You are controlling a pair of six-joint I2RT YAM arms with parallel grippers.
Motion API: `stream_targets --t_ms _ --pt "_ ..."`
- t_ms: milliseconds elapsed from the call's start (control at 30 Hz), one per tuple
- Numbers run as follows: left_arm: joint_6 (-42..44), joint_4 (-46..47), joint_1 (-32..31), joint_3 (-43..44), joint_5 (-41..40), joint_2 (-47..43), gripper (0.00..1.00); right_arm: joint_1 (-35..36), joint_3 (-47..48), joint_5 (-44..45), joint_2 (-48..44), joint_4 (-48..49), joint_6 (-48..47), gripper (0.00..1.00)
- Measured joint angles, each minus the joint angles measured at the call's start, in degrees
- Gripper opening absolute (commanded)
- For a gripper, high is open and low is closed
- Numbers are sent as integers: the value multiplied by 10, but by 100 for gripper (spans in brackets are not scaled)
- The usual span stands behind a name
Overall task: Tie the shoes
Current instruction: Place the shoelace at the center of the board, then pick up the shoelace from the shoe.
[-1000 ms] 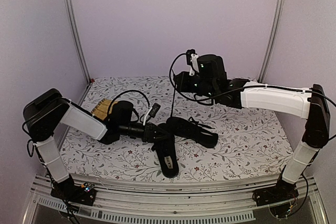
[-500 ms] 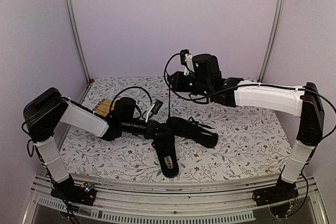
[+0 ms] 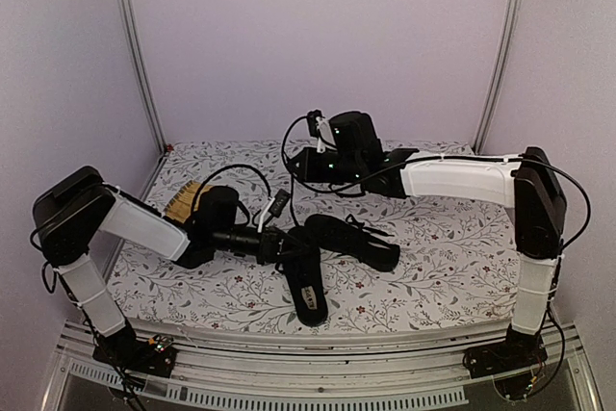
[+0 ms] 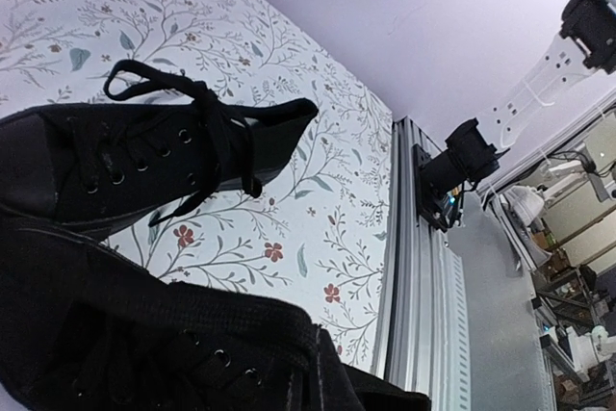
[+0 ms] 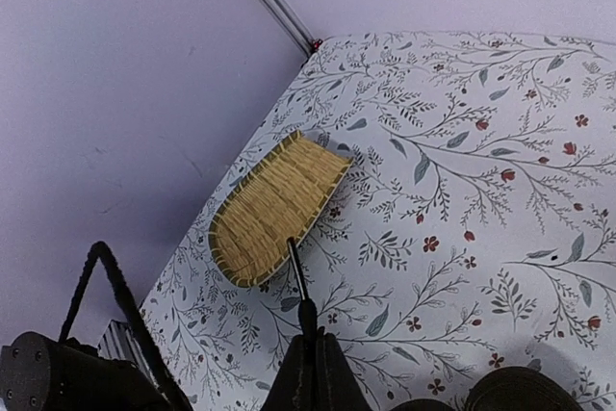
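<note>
Just right of the yellow woven mat (image 3: 183,197), the black canvas shoes (image 3: 306,281) lie on the floral-print surface (image 3: 452,238). The left arm stretches low past the mat, and the left fingers (image 3: 275,243) are closed at the near shoe, perhaps on something. The right arm reaches across, raised, with the right fingers (image 5: 298,372) pinching a thin black lace (image 5: 296,276).

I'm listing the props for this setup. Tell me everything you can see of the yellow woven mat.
The mat is straw-yellow, woven of thin slats with a bound rim, rounded at one end and cut straight at the other. It lies on the flowered cloth near the left wall. From above, the left arm hides part of it. Only the cloth visibly touches it; a black lace from the right tool crosses in front.
</note>
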Motion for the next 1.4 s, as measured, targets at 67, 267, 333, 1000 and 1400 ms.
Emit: stream_targets --t_ms 67,267,333,1000,1400 --pt "0 9 0 -8 0 -8 0 0 11 -33 26 0 10 2" --pt "-7 28 -1 -21 -1 -14 0 0 31 -123 97 -3 37 40" --pt "-12 31 -2 -25 -4 -14 0 0 31 -142 110 -10 41 53" --pt "-98 44 -2 -43 -68 -24 0 -86 -273 -206 -118 83 -111 51" --pt "-105 43 -2 -43 -72 -24 0 -28 -290 -287 -33 141 -207 42"
